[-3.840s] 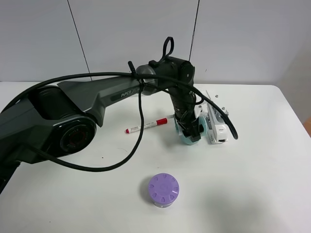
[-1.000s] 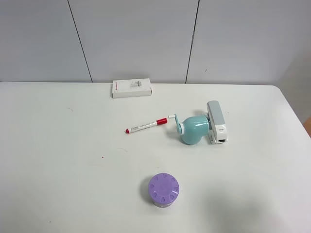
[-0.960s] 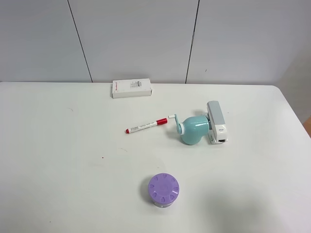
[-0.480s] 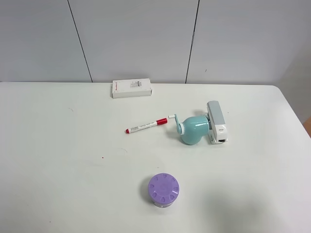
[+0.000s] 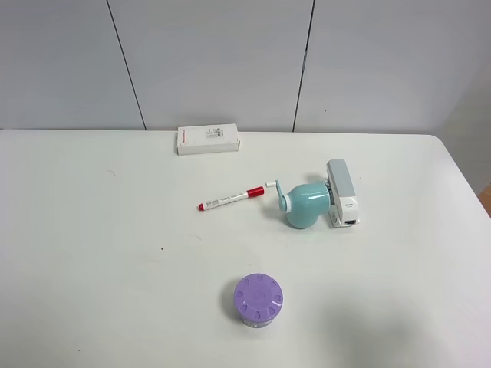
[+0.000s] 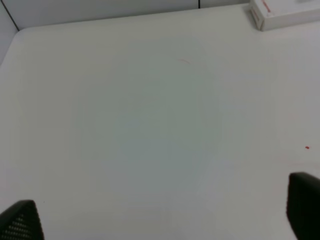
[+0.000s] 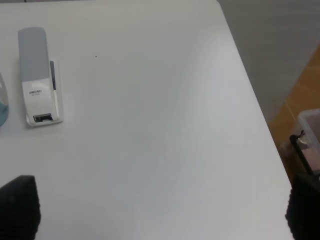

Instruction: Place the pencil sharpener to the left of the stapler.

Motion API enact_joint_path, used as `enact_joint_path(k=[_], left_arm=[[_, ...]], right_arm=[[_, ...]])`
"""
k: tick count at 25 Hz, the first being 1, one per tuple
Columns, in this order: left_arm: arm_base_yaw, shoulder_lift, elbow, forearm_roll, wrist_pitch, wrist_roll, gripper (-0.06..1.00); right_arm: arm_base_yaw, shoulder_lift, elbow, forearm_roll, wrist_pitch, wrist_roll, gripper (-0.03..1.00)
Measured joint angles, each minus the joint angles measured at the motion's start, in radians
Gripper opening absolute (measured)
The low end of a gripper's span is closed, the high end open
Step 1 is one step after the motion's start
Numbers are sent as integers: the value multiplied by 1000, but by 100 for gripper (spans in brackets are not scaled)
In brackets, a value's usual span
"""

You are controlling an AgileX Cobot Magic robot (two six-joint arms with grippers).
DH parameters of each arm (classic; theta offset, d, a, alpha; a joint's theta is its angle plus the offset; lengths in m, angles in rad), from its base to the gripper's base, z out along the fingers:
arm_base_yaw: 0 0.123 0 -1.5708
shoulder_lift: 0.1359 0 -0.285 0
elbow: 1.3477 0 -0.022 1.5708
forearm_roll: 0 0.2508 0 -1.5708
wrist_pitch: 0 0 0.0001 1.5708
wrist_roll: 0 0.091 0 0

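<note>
Neither arm shows in the high view. In the left wrist view only two dark fingertips of the left hand show at the frame edge, and the white box is cut off. In the right wrist view the pencil sharpener is a teal sliver at the edge, the stapler's printed label is too small to read, and a clear bin off the tabletop is cropped.

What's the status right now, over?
Both claws open, empty, off the table. Sharpener sits left of the stapler, touching it. Nothing in the way; marker lies beside the crank.
</note>
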Motion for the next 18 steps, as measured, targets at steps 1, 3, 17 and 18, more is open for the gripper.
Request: enact_joint_path(k=[1,3,17,18], left_arm=[[0,0,0,0,0,0,99],[0,0,0,0,0,-3,99],[0,0,0,0,0,-3,99],[0,0,0,0,0,-3,99]], right_arm=[[0,0,0,0,0,0,99],[0,0,0,0,0,0,99],[0,0,0,0,0,0,99],[0,0,0,0,0,0,99]])
